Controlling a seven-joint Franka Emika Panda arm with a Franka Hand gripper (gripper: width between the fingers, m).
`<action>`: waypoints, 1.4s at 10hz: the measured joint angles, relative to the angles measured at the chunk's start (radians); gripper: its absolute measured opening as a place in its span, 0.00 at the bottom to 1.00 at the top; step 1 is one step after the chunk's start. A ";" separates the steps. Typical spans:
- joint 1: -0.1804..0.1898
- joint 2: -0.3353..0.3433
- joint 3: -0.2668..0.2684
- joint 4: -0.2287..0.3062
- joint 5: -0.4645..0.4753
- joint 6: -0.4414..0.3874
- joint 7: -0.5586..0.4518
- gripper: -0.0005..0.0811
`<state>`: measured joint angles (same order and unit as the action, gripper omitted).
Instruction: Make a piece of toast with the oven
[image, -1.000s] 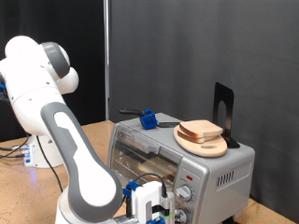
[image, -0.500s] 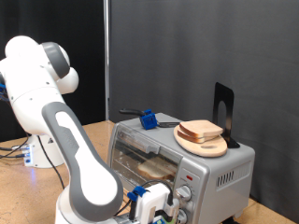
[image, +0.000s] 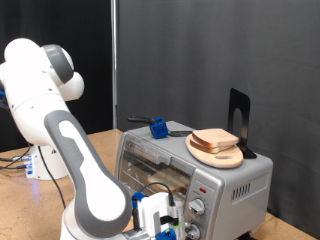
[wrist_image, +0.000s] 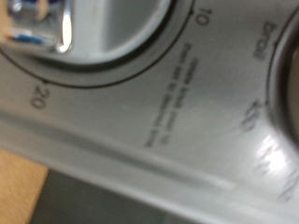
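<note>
My gripper (image: 168, 222) sits low at the exterior view's bottom, pressed up against the control panel of the oven (image: 192, 170), level with the two round knobs (image: 196, 208) at the front's right end. The fingers are shut, but whether they touch a knob I cannot tell; blue fittings and my own wrist block the line of sight.

The wrist view is filled by the grey panel at very close range: the curved edge of a dial (wrist_image: 89, 33) runs across it, with printed marks reading 10 and 20 around its rim, and part of a second ring of markings shows at the far side. A shiny rounded part (wrist_image: 42, 26) shows in one corner.

Behind the oven's glass door (image: 155, 172), a pale slice, the piece of toast (image: 163, 178), lies on the rack. The door looks shut.

On the oven's roof, a wooden plate (image: 217, 152) carries two more bread slices (image: 214, 139). Just behind it stands a black upright stand (image: 239, 118), and a blue-and-black tool (image: 158, 126) lies towards the exterior view's left. The oven rests on a desk (image: 20, 185).
</note>
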<state>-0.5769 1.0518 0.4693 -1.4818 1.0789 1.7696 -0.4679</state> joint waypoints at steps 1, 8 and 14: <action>-0.002 0.000 0.001 -0.006 0.008 0.003 -0.018 0.01; 0.000 0.004 -0.010 0.003 0.003 -0.027 0.227 0.01; 0.004 0.051 -0.018 0.065 -0.016 -0.118 0.427 0.01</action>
<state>-0.5732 1.1031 0.4512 -1.4171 1.0630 1.6520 -0.0407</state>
